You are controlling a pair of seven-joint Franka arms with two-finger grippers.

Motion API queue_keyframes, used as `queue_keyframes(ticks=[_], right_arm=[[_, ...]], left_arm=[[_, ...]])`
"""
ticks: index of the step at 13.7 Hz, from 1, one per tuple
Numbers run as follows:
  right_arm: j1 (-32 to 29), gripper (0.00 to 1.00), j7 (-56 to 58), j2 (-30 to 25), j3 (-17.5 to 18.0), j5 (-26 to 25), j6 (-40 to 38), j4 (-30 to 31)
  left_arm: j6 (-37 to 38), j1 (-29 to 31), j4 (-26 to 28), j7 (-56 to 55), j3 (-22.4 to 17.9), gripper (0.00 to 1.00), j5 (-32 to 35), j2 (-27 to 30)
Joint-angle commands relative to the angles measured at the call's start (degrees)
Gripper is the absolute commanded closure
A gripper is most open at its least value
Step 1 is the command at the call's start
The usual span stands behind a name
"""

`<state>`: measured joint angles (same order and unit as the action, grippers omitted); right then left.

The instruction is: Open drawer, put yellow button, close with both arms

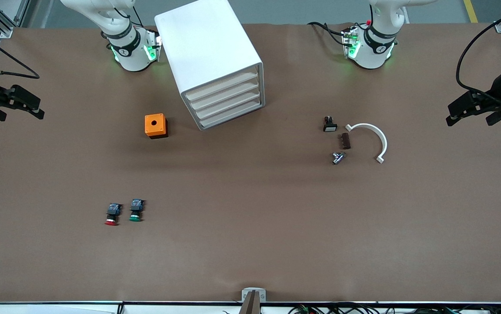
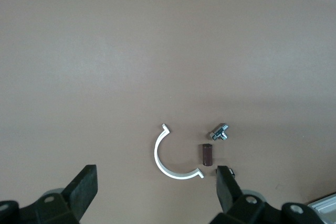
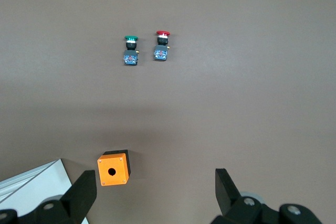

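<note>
Opening comes first: the drawer cabinet (image 1: 215,61), upper centre, looks shut, while the left end effector (image 1: 468,115) and right end effector (image 1: 21,114) hover spread over the table's (image 1: 250,244) ends.

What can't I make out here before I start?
Yellow button: not in left wrist view.
Drawer unit contents: front view, shut fronts hide them.
Small black part: too small in front view; left wrist view, finger partly covers it.
Left tool, right tool: arms cut by front-view edges.

Even, soft overhead light covers the brown tabletop (image 1: 250,226). Shadows are faint and short. Green lamps glow on both arm bases; all views are sharp.
</note>
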<state>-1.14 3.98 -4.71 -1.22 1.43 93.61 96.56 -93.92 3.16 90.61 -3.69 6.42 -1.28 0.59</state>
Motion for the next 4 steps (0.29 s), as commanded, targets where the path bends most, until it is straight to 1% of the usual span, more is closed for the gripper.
queue_keyframes(ticks=[1, 4], right_arm=[[0.3, 0.0, -1.1, -1.7, -0.2, 0.6, 0.2, 1.3], [0.4, 0.0, -2.8, -1.7, -0.1, 0.6, -0.1, 1.3]], left_arm=[[-0.1, 0.4, -0.5, -0.9, 0.4, 0.0, 0.8, -0.1], [-0.1, 0.4, -0.5, -1.0, 0.4, 0.0, 0.8, -0.1]])
